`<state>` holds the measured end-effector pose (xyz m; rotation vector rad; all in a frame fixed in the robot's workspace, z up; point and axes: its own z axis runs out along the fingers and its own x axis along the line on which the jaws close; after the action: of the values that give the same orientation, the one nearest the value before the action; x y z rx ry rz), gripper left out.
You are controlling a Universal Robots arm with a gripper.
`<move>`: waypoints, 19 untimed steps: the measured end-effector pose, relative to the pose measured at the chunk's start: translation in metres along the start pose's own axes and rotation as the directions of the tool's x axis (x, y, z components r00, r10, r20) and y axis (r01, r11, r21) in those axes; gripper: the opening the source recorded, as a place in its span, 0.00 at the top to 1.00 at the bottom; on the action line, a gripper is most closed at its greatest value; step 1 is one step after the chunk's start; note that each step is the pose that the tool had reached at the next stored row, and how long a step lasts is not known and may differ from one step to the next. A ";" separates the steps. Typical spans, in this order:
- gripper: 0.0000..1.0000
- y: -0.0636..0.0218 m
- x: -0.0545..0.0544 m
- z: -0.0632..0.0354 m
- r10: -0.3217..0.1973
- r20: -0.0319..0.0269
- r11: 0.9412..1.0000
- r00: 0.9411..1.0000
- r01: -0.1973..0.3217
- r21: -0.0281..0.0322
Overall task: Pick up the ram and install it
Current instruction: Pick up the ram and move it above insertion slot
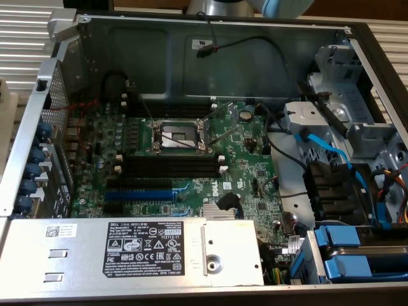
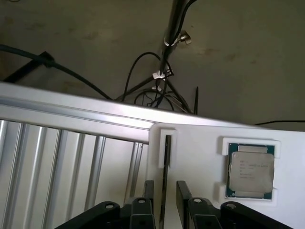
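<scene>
The ram [image 2: 166,157] stands on edge in a narrow slot of a white holder [image 2: 200,143], so I see it as a thin dark strip. My gripper [image 2: 166,194] is open and straddles it. One black finger [image 2: 148,191] is on one side and the other finger [image 2: 183,193] on the opposite side, each with a small gap to the stick. In the exterior view the open computer case shows the green motherboard [image 1: 242,159] with long black memory slots [image 1: 178,167] carrying white end clips. A piece of the arm [image 1: 280,6] shows at the top edge.
A processor chip [image 2: 251,169] sits in a recess of the white holder beside the ram. Ribbed metal [image 2: 66,167] lies beside the holder, with cables and a stand [image 2: 167,62] beyond. In the case are a CPU socket [image 1: 178,135], a blue slot [image 1: 137,194], the power supply [image 1: 146,252] and blue cables [image 1: 322,150].
</scene>
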<state>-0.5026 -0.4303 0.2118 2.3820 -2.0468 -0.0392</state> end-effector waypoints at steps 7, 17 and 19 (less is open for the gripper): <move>0.67 0.0001 0.001 0.0029 0.000 -0.003 1.000 1.000 0.000 0.017; 0.67 0.0000 0.001 0.0060 0.000 -0.001 1.000 1.000 0.000 0.027; 0.67 0.0001 0.001 0.0067 0.000 0.002 1.000 1.000 0.000 0.028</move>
<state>-0.5027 -0.4310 0.2050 2.3994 -2.0616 -0.0128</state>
